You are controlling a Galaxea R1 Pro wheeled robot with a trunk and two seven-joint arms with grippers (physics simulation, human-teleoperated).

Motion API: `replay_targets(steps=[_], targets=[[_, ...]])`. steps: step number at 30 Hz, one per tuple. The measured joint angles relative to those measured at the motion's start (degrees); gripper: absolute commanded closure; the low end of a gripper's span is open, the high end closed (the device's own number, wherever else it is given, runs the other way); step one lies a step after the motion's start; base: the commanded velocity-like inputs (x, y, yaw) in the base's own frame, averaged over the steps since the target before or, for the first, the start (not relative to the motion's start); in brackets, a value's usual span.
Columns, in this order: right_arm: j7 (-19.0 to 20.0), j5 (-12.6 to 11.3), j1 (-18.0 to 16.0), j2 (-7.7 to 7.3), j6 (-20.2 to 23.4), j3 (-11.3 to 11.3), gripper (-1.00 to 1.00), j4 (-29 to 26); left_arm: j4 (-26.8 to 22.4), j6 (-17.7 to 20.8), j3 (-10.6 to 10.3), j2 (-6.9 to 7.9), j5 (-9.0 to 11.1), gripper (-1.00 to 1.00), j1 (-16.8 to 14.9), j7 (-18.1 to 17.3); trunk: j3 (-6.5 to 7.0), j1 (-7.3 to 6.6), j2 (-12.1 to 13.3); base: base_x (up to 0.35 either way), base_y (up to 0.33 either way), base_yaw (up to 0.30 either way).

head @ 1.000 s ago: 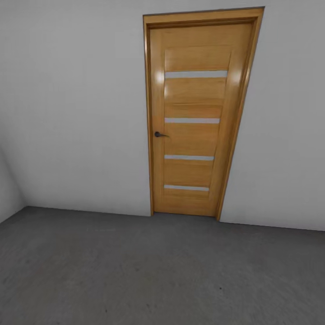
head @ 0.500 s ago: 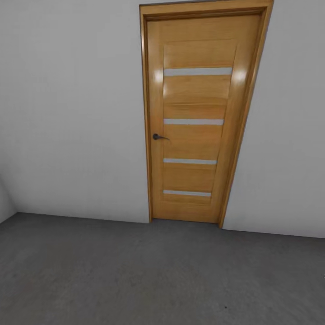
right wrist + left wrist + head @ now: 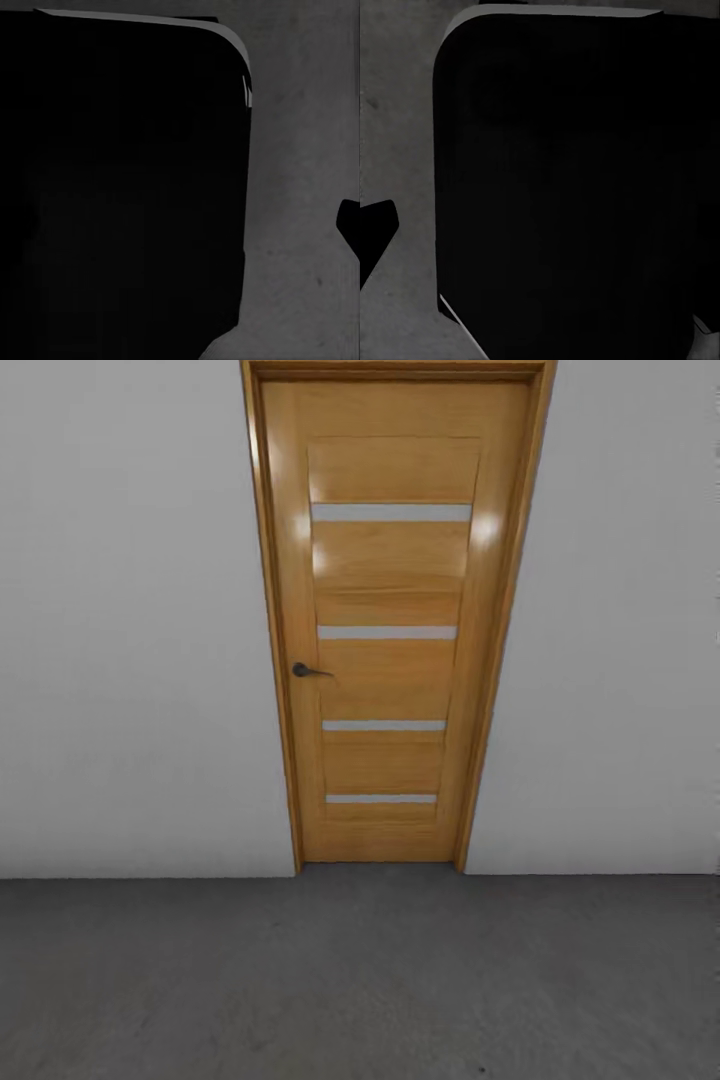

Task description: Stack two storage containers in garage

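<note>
A light wooden door (image 3: 390, 630) stands shut in the far wall (image 3: 130, 620), almost straight ahead, its top edge cut off by the frame. Four narrow glass slits cross it one above another, and a small dark handle (image 3: 308, 671) sits on its left side. No writing or label can be read on it. Dark grey speckled concrete floor (image 3: 360, 980) runs from the door's foot to the near edge.

Both wrist views are mostly blocked by a big black rounded-cornered shape (image 3: 562, 180), too dark to identify, with concrete floor beside it. A black sliver (image 3: 375, 229) pokes in at one edge; whether either gripper is wide or narrow, I cannot tell.
</note>
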Motion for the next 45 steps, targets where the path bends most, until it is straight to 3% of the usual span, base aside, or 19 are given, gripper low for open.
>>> replay_targets(steps=[8, 12, 19, 23, 45], targets=[[0.1, 0.3, 0.0, 0.1, 0.2, 0.3, -1.0, 0.0, -0.2, -0.5, 0.1, -0.12, 0.3, -1.0, 0.0, 0.1, 0.0, 0.0, 0.0, 0.311, -0.079, -0.096], [0.0, 0.6, 0.0, 0.1, 0.1, 0.3, -1.0, 0.0, -0.3, -0.7, 0.1, -0.13, 3.1, -1.0, 0.0, 0.1, 0.0, 0.0, 0.0, 0.295, -0.139, -0.008], [0.0, 0.6, 0.0, -0.04, -1.4, 0.3, -1.0, 0.0, -0.3, -0.7, -0.1, -0.01, 10.3, -1.0, 0.0, 0.1, 0.0, 0.0, 0.0, 0.293, -0.145, -0.002], [0.1, 0.5, 0.0, -0.09, -2.1, 0.3, -1.0, 0.0, -0.3, -0.7, -0.1, 0.0, 11.7, -1.0, 0.0, 0.1, 0.0, 0.0, 0.0, 0.293, -0.146, 0.0], [0.0, 0.4, 0.0, 0.13, -2.2, 0.4, -1.0, 0.0, -0.3, -0.6, -0.2, 0.0, 12.3, -1.0, 0.0, 0.1, 0.0, 0.0, 0.0, 0.293, -0.144, 0.001]])
